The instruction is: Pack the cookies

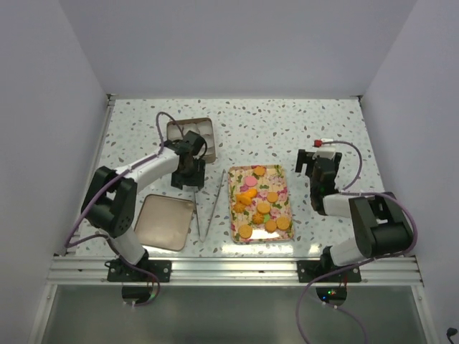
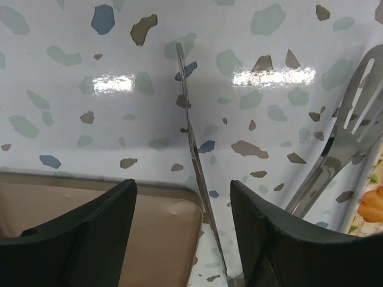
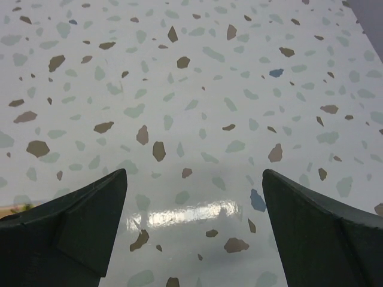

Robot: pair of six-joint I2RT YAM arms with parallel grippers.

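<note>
Several cookies, mostly orange (image 1: 245, 231) with one pink (image 1: 252, 179), lie on a flower-patterned tray (image 1: 281, 183) in the middle of the table. One orange cookie (image 2: 371, 206) shows at the right edge of the left wrist view. My left gripper (image 1: 188, 177) hangs low over the upper end of metal tongs (image 1: 208, 208). Its jaws (image 2: 183, 239) stand apart, with the tongs' thin arm (image 2: 194, 149) running between them, close to the right finger (image 2: 281, 239). My right gripper (image 1: 315, 168) is wide open (image 3: 194, 227) over bare table, right of the tray.
A tan tin (image 1: 192, 136) with white paper cups stands behind the left gripper. Its tan lid (image 1: 163, 222) lies flat at the front left, its corner under my left finger (image 2: 90, 233). The tongs' slotted arm (image 2: 347, 131) lies to the right. White walls enclose the table.
</note>
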